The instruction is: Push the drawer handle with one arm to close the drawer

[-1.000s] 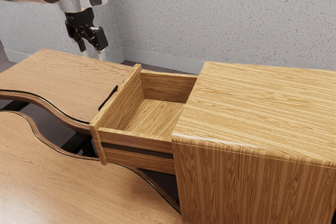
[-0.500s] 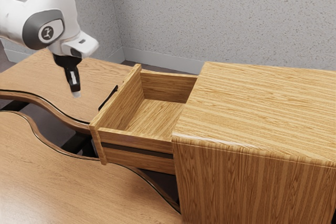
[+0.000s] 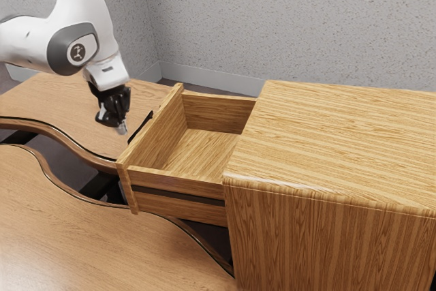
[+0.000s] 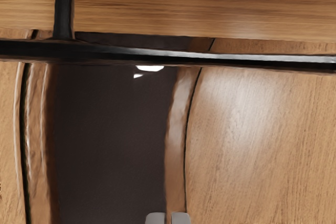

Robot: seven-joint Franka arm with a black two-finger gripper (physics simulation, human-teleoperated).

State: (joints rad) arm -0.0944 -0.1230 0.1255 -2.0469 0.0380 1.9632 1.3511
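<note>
My gripper [image 3: 122, 128] is low over the table on the outer side of the drawer [image 3: 153, 134], a short distance from its black handle [image 3: 141, 127]. In the wrist view the fingertips of the gripper [image 4: 168, 218] stand close together with nothing held, so it is shut. The handle [image 4: 157, 54] crosses that view as a dark bar, with one post joining it to the wooden drawer front [image 4: 210, 3]. A gap separates fingertips and handle. The drawer stands pulled out from the cabinet [image 3: 327, 148], its inside bare.
Beneath the hand is a wooden tabletop [image 3: 61, 107] with a curved edge. Another curved tabletop [image 3: 61, 230] lies nearer the exterior camera, a dark gap between them. A speckled wall [image 3: 293, 25] rises behind the cabinet.
My hand has come down and across toward the drawer front and has turned. The fingers stood apart one second ago and are together now. The drawer has not moved.
</note>
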